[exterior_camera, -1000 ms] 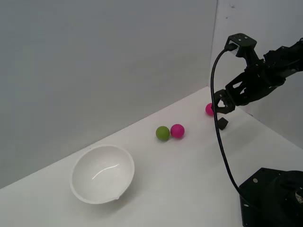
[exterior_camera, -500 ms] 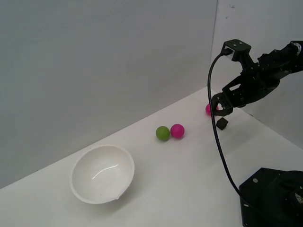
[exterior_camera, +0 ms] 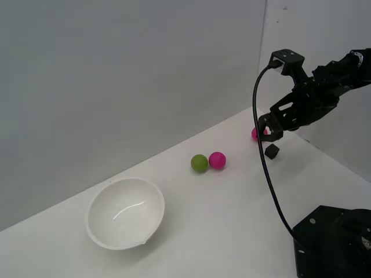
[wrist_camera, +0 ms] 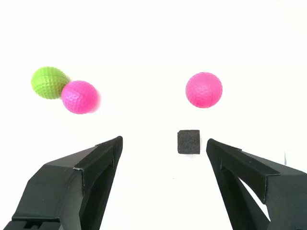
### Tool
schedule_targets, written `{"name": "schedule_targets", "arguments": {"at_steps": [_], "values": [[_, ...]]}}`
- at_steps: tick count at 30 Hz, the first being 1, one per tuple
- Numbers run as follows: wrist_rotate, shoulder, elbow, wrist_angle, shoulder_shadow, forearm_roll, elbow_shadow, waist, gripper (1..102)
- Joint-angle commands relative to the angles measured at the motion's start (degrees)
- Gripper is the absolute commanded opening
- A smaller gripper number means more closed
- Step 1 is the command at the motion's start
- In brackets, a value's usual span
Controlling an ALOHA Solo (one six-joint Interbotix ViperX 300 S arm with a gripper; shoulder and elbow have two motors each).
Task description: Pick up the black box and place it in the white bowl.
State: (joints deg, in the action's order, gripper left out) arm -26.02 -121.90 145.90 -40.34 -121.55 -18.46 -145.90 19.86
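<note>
Black box [wrist_camera: 188,142] lies on the desk [exterior_camera: 232,208] just ahead of the spread pincer [wrist_camera: 163,148], nearer one finger; centre it, avoiding the pink ball [wrist_camera: 204,89] beyond.

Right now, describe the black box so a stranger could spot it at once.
Start at the white table and go to the open gripper at the exterior view's right. The black box lies there beside a lone pink ball, uncaught. It is the only small cube: matte black, while its neighbours are round and coloured.
</note>
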Motion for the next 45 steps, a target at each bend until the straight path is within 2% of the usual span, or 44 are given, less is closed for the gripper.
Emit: {"name": "schedule_targets", "arguments": {"at_steps": [1,25,32,45], "values": [[-0.53,-0.18,-0.97,-0.62,-0.53,-0.53,1.14,1.05,100],[-0.70,5.89,-2.64,-0.44,5.62,0.70,2.72,2.72,100],[-0.62,9.32,-3.52,0.18,9.05,2.20,3.69,3.69,100],[-0.97,15.91,-3.87,2.64,15.64,2.29,4.04,4.57,100]]}}
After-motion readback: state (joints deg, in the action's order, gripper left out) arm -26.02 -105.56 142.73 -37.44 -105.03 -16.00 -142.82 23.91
